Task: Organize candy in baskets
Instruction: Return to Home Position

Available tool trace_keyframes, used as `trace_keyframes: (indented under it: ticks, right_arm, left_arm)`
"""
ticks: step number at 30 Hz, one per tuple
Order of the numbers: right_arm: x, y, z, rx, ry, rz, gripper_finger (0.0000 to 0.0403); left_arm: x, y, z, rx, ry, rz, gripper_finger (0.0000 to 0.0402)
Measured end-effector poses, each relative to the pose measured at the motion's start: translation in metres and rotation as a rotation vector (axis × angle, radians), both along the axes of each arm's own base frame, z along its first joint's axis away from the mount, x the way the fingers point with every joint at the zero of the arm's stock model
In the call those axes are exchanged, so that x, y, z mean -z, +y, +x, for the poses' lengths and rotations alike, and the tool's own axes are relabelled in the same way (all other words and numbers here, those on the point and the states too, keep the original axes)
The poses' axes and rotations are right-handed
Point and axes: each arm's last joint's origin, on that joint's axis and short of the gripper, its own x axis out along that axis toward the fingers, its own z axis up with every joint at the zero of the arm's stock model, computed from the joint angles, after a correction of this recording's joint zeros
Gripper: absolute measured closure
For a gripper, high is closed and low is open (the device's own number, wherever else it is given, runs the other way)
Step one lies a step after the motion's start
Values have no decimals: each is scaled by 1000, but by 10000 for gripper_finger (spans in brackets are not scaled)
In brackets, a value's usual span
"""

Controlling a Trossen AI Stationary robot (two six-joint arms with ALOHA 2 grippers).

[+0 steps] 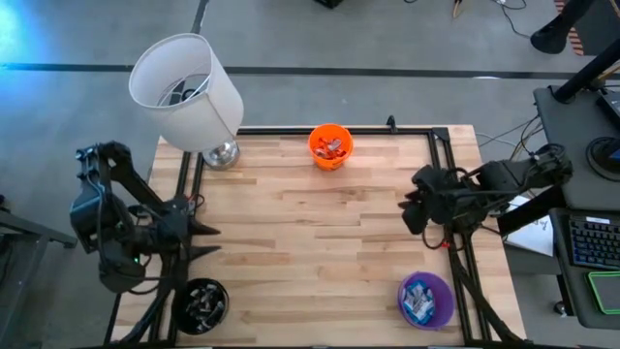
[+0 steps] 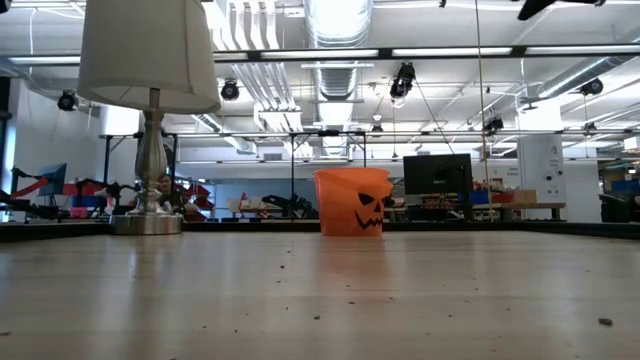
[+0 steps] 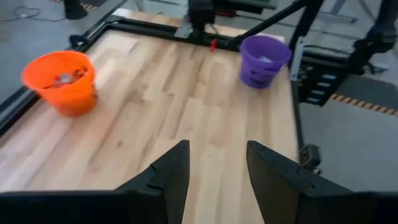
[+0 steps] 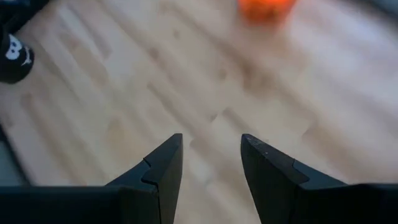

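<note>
Candy (image 1: 418, 297) lies inside orange bucket (image 1: 329, 165), purple bucket (image 1: 449, 301) and black bucket (image 1: 181, 302) on desk (image 1: 320, 233); left tool (image 1: 210, 240), at desk's left edge, and right tool (image 1: 411, 206), at right edge, both spread.

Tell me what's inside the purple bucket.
The purple bucket holds a pile of wrapped candies, white and light blue on top. Whatever lies beneath them is covered.

Three buckets upright, well apart on the table (image 1: 320, 233): orange bucket (image 1: 330, 163), jack-o'-lantern face, mid far edge, reddish candy (image 1: 332, 145) inside; purple bucket (image 1: 448, 291), near right corner, light blue and white pieces; black bucket (image 1: 184, 296), near left corner, dark and silvery pieces.
</note>
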Motion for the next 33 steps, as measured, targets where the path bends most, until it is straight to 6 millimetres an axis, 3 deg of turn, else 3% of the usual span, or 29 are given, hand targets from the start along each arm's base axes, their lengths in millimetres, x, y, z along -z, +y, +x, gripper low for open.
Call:
trace_keyframes:
  ticks: [4,10,13,16,21,25,29,33]
  right_arm:
    - [-10,-3,-15,-32,-93,-156,250]
    - [-27,-11,-48,-77,-274,-242,250]
    - [-36,-29,-84,-87,-440,-253,250]
    - [-35,-35,-95,-127,-541,-266,250]
    - [-25,-39,-106,-249,-736,-260,250]
    - [-15,-37,-113,-431,-997,-210,250]
    - [6,-30,-114,-657,-1185,-190,250]
    - [28,-30,-117,-717,-1258,-178,250]
  left_arm:
    - [0,14,-10,-24,29,12,261]
    - [0,35,-25,-38,3,18,261]
    - [2,45,-32,-45,-27,25,260]
    - [10,56,-38,-56,-41,26,260]
    - [25,73,-46,-105,-90,-7,260]
    - [33,77,-48,-121,-144,-65,260]
    - [35,74,-46,-84,-181,-69,260]
    - [35,75,-47,-74,-190,-59,260]
